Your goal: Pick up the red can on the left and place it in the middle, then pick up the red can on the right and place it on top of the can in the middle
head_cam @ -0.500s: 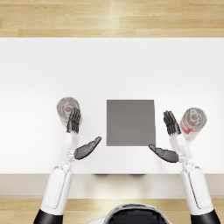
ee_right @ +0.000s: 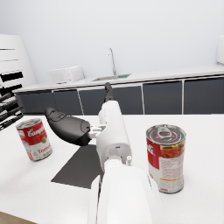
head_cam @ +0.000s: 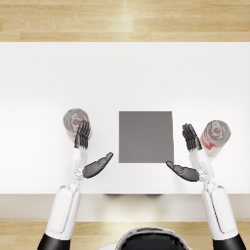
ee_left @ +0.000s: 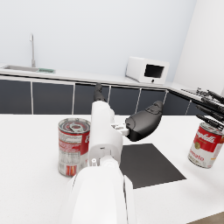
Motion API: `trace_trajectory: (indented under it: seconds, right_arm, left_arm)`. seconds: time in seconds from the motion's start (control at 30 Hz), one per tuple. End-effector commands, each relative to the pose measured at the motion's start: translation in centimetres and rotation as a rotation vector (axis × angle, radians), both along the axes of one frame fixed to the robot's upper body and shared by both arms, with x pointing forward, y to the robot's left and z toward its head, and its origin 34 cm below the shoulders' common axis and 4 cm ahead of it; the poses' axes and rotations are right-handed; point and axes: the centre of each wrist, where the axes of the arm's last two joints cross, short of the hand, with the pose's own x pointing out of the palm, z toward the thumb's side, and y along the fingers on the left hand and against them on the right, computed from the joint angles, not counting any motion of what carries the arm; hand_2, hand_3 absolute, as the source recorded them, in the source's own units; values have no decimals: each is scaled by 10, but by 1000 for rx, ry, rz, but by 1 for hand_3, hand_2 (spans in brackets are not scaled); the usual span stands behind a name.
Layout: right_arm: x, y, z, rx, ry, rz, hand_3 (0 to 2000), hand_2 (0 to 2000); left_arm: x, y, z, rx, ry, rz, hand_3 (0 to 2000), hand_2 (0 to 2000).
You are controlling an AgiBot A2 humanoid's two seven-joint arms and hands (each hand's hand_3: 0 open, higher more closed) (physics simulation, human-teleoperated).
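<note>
Head view: left can (head_cam: 75,122) mid-left, right can (head_cam: 216,134) mid-right, grey mat (head_cam: 146,136) centre, left hand (head_cam: 87,149) and right hand (head_cam: 189,155) spread wide, empty; wrist views add a kitchen counter (ee_left: 65,75).

A white table (head_cam: 125,73) carries a plain dark grey mat (head_cam: 146,136) at its centre. At nine o'clock of the mat stands a red-and-white labelled can (head_cam: 74,122) with a silver top; at three o'clock, a matching red-and-white can (head_cam: 215,135). Both hands are dark grey on white arms.
</note>
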Motion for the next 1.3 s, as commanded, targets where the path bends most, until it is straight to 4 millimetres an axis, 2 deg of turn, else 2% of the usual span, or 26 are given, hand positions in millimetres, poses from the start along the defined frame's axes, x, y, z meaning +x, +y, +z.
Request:
trace_trajectory:
  seconds: [0.03,0.13,0.17,0.2,0.33,0.47,0.63,0.77,0.83,0.97,1.03,1.07,1.13,1.2,1.3]
  right_arm:
    - [0,0,0,0,0,0,0,0]
    - [0,0,0,0,0,0,0,0]
    - [0,0,0,0,0,0,0,0]
    - [1,6,-6,-7,24,21,0,0]
    - [-7,1,16,74,-116,-75,0,0]
    - [-8,-19,36,-40,-265,-241,0,0]
    - [-10,-47,48,-189,-361,-437,0,0]
    - [-12,-67,36,-225,-316,-534,0,0]
    - [-12,-71,30,-231,-291,-552,0,0]
    - [-3,-78,5,-243,-183,-567,0,0]
    - [5,-81,-9,-247,-122,-569,0,0]
    - [8,-81,-33,-260,-33,-556,0,0]
    - [13,-79,-51,-271,36,-540,0,0]
    - [17,-82,-46,-259,22,-556,0,0]
    - [24,-88,-63,-257,96,-575,0,0]
  left_arm:
    - [0,0,0,0,0,0,0,0]
    - [0,0,0,0,0,0,0,0]
    - [1,-6,-6,7,24,-21,0,0]
    - [1,-3,-3,0,-22,-30,0,0]
    - [4,9,17,4,-173,1,0,0]
    - [18,28,29,139,-256,140,0,0]
    - [32,49,31,292,-274,284,0,0]
    - [43,58,19,323,-215,324,0,0]
    - [48,58,7,331,-169,320,0,0]
    - [60,56,-22,343,-53,300,0,0]
    - [68,55,-39,348,19,289,0,0]
    - [70,54,-43,348,35,285,0,0]
    - [74,52,-55,353,82,274,0,0]
    - [76,51,-63,353,114,269,0,0]
    - [82,50,-72,348,156,267,0,0]
